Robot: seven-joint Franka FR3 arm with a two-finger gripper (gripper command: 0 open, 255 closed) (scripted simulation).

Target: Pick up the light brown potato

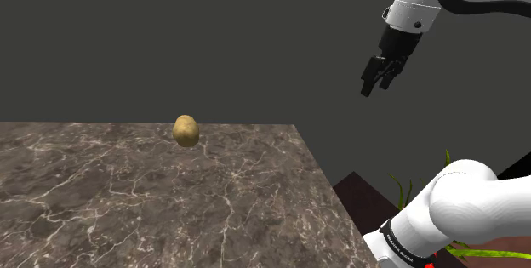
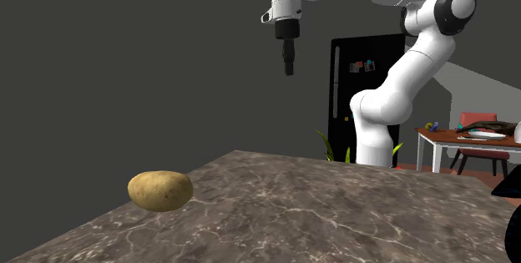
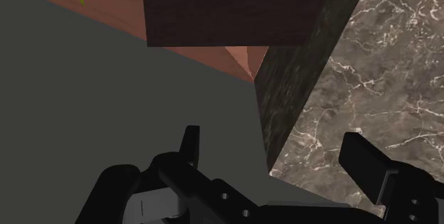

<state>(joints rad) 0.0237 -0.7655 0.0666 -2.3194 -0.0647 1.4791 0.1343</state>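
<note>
A light brown potato [image 1: 185,130] [image 2: 160,190] lies on the dark veined marble counter [image 1: 170,211] [image 2: 334,215] near its far edge. In the shoulder view my black gripper [image 1: 377,83] hangs high in the air, well off to the right of the potato and past the counter's right edge. The second exterior view has the gripper [image 2: 288,68] pointing down, far above the counter. In the wrist view the gripper [image 3: 274,143] is open, its fingers standing wide apart with nothing between them, over the corner of the counter [image 3: 370,59].
A dark grey wall stands behind the counter. Beside the counter are my dark stand [image 1: 366,198] and some green plant leaves [image 1: 476,252]. The second exterior view has a black fridge [image 2: 367,86] and a table with red chairs [image 2: 467,143] in the background.
</note>
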